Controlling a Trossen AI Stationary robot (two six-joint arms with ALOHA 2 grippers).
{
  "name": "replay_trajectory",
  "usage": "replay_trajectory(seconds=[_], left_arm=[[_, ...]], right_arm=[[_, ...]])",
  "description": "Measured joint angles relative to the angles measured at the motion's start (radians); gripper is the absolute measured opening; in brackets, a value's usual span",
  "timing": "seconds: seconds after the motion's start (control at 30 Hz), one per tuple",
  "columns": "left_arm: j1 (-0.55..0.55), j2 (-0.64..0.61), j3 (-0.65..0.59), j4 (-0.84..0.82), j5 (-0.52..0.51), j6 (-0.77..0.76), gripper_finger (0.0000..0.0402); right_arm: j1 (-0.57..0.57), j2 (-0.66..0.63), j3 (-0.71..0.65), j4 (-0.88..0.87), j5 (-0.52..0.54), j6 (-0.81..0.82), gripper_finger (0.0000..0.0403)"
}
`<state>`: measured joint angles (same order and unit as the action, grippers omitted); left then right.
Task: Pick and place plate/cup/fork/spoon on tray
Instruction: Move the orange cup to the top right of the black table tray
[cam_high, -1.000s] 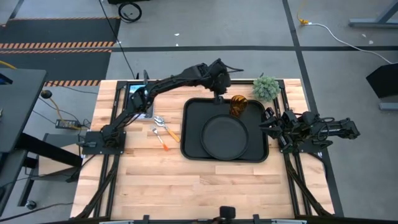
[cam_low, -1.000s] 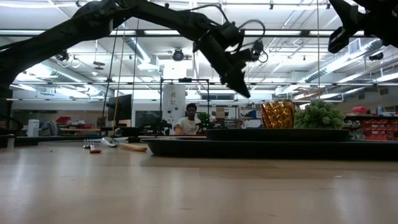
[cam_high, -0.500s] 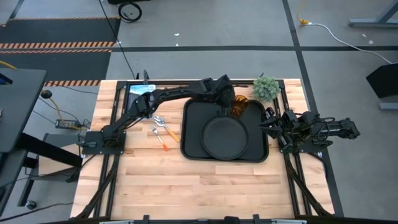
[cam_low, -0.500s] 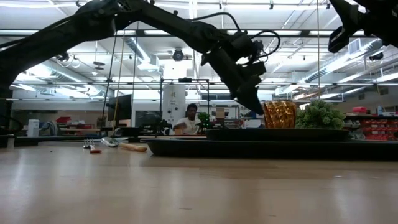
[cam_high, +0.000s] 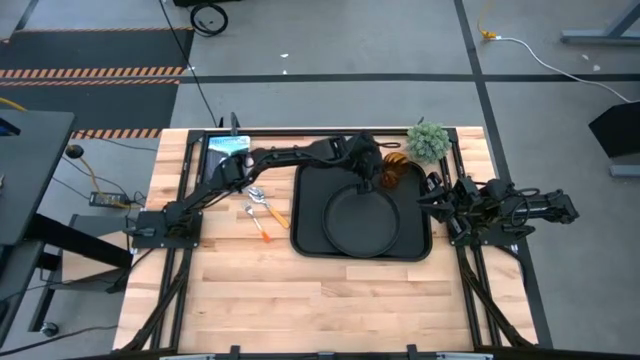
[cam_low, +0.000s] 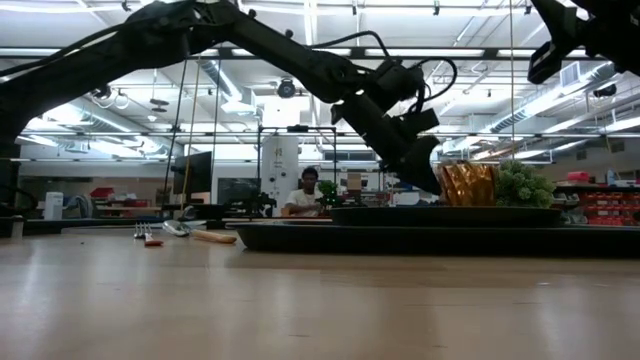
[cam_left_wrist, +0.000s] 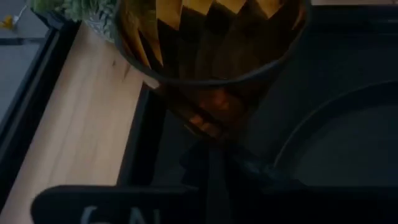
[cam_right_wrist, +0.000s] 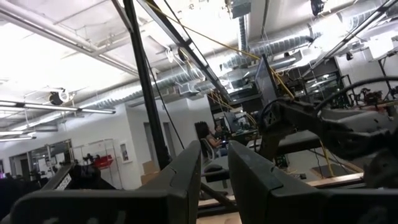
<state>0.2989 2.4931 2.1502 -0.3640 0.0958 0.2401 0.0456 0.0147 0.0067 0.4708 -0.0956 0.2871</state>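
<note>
The amber cup (cam_high: 396, 172) is in the far right corner of the black tray (cam_high: 300, 215) and leans toward the table's right; it also shows in the low view (cam_low: 468, 184) and the left wrist view (cam_left_wrist: 211, 56). The black plate (cam_high: 362, 220) lies flat in the tray. My left gripper (cam_high: 378, 175) is shut and low against the cup's left side. The spoon (cam_high: 264, 202) and the fork (cam_high: 260, 226) lie on the wood left of the tray. My right gripper (cam_high: 428, 195) waits, open and empty, at the tray's right edge. My left gripper pushes the cup with its shut fingertips (cam_left_wrist: 208, 168), which meet the cup's lower wall near the base (cam_left_wrist: 208, 132). The fingers come slanting down from the table's left. The cup is tipped away from them, its mouth toward the right, its bottom low in the tray.
A small green plant (cam_high: 427, 140) stands on the table just past the tray's far right corner, close behind the cup. A blue-and-black flat object (cam_high: 225, 150) lies at the far left. The near half of the table is bare wood (cam_high: 320, 300).
My left gripper has gone down and toward the table's right edge, from above the tray's far rim to the cup's side. The cup, which stood upright, has shifted a little to the right and tipped that way.
</note>
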Motion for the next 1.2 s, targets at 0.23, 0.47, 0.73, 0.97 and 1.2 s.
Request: replay_trajectory(seconds=[0.23,0.47,0.73,0.97,1.2], left_arm=[[-0.016,0.04,0.002,0.14,0.0,-0.015,0.0054],[-0.024,0.064,0.0,0.186,-0.007,-0.021,0.0054],[-0.027,0.101,0.002,0.244,-0.017,-0.024,0.0054],[-0.029,0.128,0.001,0.282,-0.034,-0.019,0.0054],[-0.028,0.142,0.001,0.311,-0.041,-0.019,0.0054]], right_arm=[[0.0,0.0,0.0,0.001,-0.003,-0.001,0.0088],[0.0,0.0,0.0,0.001,-0.003,-0.001,0.0088],[0.0,0.0,0.0,0.001,-0.003,-0.001,0.0088],[0.001,0.0,0.0,0.002,-0.003,-0.002,0.0088],[0.001,0.0,0.0,0.004,-0.003,-0.001,0.0088]])
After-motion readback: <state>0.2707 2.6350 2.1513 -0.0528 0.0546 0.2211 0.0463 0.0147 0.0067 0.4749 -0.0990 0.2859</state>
